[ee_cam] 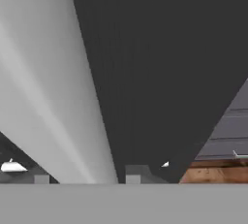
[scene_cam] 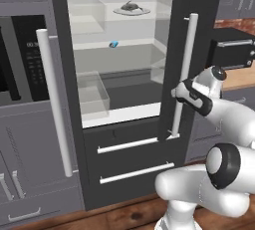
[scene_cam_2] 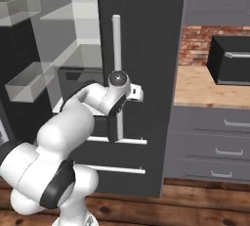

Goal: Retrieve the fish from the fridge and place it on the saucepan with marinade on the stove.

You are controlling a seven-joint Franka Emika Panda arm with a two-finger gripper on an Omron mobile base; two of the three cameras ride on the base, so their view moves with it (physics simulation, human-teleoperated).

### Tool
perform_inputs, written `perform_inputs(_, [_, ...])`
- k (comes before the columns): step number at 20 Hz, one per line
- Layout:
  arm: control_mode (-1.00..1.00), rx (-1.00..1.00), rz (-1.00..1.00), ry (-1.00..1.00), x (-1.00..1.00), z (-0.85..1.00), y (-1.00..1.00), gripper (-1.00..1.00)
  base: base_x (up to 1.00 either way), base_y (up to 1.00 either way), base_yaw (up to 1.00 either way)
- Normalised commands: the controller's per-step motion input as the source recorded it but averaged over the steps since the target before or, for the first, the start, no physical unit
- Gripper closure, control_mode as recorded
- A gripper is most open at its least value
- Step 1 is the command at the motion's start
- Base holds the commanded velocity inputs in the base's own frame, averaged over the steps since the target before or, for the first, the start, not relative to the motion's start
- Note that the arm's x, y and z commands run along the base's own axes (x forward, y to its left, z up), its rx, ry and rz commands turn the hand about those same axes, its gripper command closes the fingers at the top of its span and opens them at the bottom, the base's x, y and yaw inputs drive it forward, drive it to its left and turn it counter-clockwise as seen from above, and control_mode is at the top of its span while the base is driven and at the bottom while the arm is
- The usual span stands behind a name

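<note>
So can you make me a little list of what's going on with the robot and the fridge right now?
fridge: both doors swung open, white inside showing
fish: dark, lying on a white plate on the top shelf
blue thing: small, on the shelf below the fish
gripper: at the right door's handle, a fingertip on each side of the bar
jaws: around the bar; grip or release unclear
drawers: two at the bottom, both closed
toaster oven: black, on the counter to the right

The white arm (scene_cam: pixel 219 119) reaches forward at mid-height, elbow bent, wrist level, fingertips (ee_cam: pixel 131 173) slightly apart.
</note>
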Motion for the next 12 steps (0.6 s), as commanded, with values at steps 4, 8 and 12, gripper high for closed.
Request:
perform_inputs(4, [-1.00,0.05,0.07,0.23,-0.20,0.00,-0.69,1.00,0.00,0.00,0.00])
perform_inputs(8, [-1.00,0.14,0.19,0.03,-0.41,0.00,-0.74,1.00,0.00,0.00,0.00])
perform_inputs(12, [-1.00,0.21,0.23,0.00,-0.48,-0.02,-0.87,1.00,0.00,0.00,0.00])
